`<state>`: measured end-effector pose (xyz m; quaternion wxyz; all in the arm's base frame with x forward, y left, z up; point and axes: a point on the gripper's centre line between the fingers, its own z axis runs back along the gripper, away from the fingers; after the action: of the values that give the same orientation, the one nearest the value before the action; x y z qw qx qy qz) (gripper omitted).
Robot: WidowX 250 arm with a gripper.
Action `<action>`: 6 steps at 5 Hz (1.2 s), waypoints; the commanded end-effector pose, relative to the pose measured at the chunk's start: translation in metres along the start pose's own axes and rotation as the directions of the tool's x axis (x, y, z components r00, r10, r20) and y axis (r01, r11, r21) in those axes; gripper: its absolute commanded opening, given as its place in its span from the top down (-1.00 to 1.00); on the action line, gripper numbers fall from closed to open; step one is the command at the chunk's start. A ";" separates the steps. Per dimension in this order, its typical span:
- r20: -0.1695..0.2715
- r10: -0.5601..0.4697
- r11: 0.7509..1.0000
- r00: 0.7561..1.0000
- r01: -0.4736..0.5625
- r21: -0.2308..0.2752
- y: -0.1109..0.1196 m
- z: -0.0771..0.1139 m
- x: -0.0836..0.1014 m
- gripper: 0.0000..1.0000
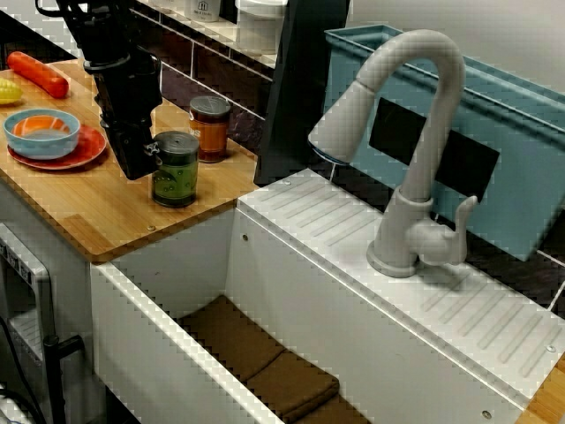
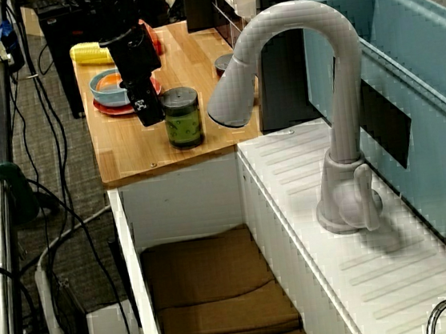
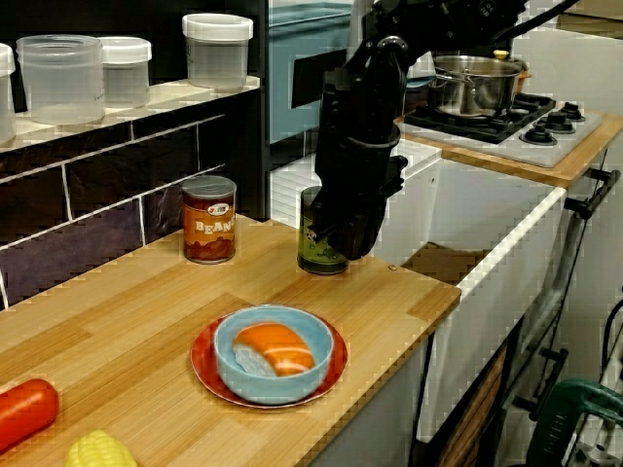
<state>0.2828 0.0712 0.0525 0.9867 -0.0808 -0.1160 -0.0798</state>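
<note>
My black gripper (image 1: 137,163) hangs low over the wooden counter (image 1: 106,212), right beside a dark green can (image 1: 175,170) with a black lid. In the view from above the sink, the gripper (image 2: 149,115) is just left of the green can (image 2: 182,118) and seems to touch its side. In the view along the counter, the gripper (image 3: 350,238) covers the right part of the green can (image 3: 314,238). The fingers are black against the black body, so their spacing does not show. Behind the green can stands a red beans can (image 3: 209,220).
A blue bowl (image 3: 274,355) with orange food sits on a red plate (image 3: 209,375). A red sausage (image 1: 38,73) and yellow corn (image 2: 89,53) lie at the counter's far end. A grey faucet (image 1: 415,132) arches over the sink (image 1: 256,353). Plastic jars (image 3: 219,49) line the shelf.
</note>
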 end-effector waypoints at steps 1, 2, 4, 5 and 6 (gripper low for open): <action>0.039 -0.004 1.000 0.999 0.003 0.031 0.010 0.009 0.010 -0.35; 0.026 0.011 0.999 1.000 -0.012 0.031 0.010 0.011 0.010 -1.00; 0.015 0.051 0.998 0.999 -0.052 0.018 0.012 0.008 0.009 -1.00; 0.045 0.094 0.995 0.995 -0.095 0.011 0.010 0.001 0.007 -1.00; 0.060 0.119 0.993 0.991 -0.120 0.019 0.008 -0.004 0.009 -1.00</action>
<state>0.2879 0.0710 0.0420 0.9881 -0.0840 -0.1280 -0.0156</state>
